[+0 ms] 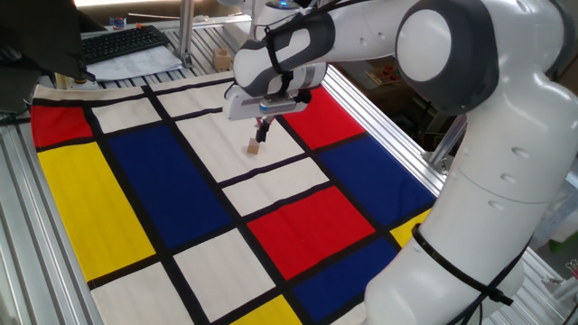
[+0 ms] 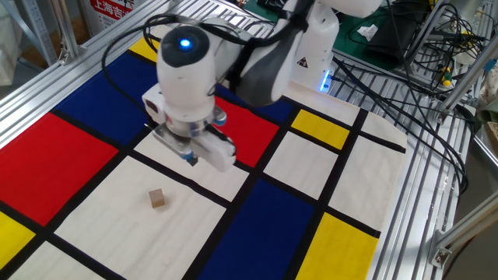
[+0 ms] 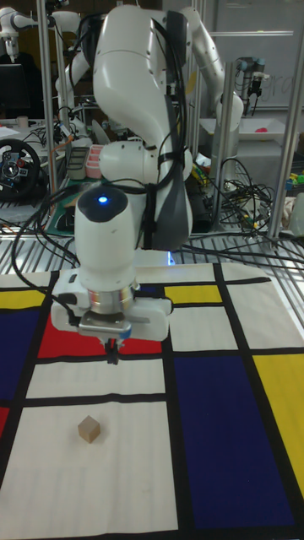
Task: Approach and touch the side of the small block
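Claw (image 3: 112, 354) hangs above the white panel of the cloth (image 3: 211, 456), its dark tips together. The small block (image 3: 89, 431) lies on that panel, apart from the tips. A steep or fast descent could land on top or knock it away.

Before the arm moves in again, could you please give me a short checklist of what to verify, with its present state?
1. Small block visible and unobstructed: ok.
2. Block lies flat on a white panel of the checkered cloth: ok.
3. Gripper apart from the block, no contact yet: ok.
4. Tool tip above the cloth, not pressing on it: ok.
5. No other object between tip and block: ok.
6. Jaw opening: shut.
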Available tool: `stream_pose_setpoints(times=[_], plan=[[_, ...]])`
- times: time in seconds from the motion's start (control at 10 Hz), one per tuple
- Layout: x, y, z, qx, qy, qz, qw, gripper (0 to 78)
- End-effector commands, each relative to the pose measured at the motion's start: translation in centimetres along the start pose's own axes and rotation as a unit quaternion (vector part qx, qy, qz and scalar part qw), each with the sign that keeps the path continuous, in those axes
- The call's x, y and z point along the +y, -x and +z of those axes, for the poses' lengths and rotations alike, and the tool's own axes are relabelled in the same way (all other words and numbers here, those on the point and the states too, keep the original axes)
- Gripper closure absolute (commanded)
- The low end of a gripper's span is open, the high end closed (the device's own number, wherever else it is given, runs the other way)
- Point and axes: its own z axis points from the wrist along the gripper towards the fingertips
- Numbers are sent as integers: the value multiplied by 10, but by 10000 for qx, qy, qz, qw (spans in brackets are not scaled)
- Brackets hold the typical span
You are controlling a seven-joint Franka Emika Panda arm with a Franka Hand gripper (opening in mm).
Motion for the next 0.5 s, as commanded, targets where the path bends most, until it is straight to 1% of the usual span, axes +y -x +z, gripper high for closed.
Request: stream_pose_setpoints(times=[0.1, 0.2, 0.3, 0.4, 0.5], plan=[[-36, 10, 10, -36, 22, 1277, 9918, 776], [-45, 9, 14, -82, 23, 1176, 9930, 776], [-50, 8, 16, -169, 6, 1152, 9932, 776], [-52, 8, 16, -266, -9, 1154, 9930, 776], [-52, 8, 16, -285, -2, 1112, 9934, 776]])
